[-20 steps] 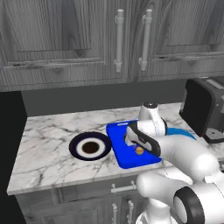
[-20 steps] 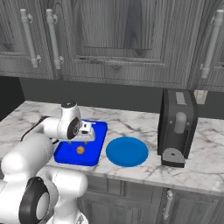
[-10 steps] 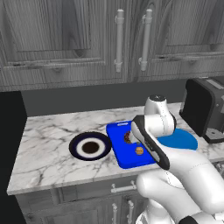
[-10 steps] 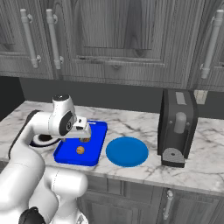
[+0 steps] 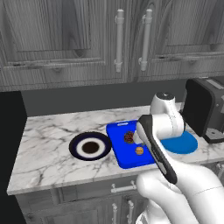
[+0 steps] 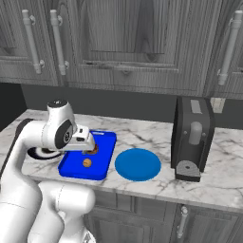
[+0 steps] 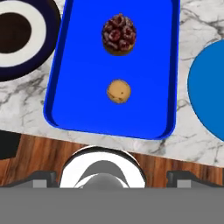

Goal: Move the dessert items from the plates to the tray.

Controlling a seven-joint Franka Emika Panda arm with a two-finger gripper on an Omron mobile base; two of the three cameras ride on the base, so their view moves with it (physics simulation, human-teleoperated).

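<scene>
Both dessert items lie inside the blue tray (image 7: 70,105): the dark reddish-brown piece (image 7: 119,34) toward the far end and the tan-orange ball (image 7: 118,91) nearer the counter's front edge, apart from one another and from the raised rim. The navy-rimmed plate (image 5: 78,142) sits just to the tray's left with its dark centre bare, and the plain blue plate (image 6: 138,164) sits just to its right, also bare. The gripper (image 6: 90,144) hangs above the tray with its fingers spread wide and nothing between them; in the hand view the two tips stand far apart at the bottom corners, looking straight down on the tray. Judging by how things lie, the task looks complete and the step in hand is simply a clean departure. Doing that well means lifting straight up and away from the tray with the fingers left spread, so that neither tip sweeps across the tan-orange ball, which looks round enough to roll if nudged. The arm's forearm passes close over the tray's near right corner in the left base view, so any swing should go upward first, sideways second, and keep clear of the dark coffee machine (image 6: 192,137) standing beyond the plain blue plate.
</scene>
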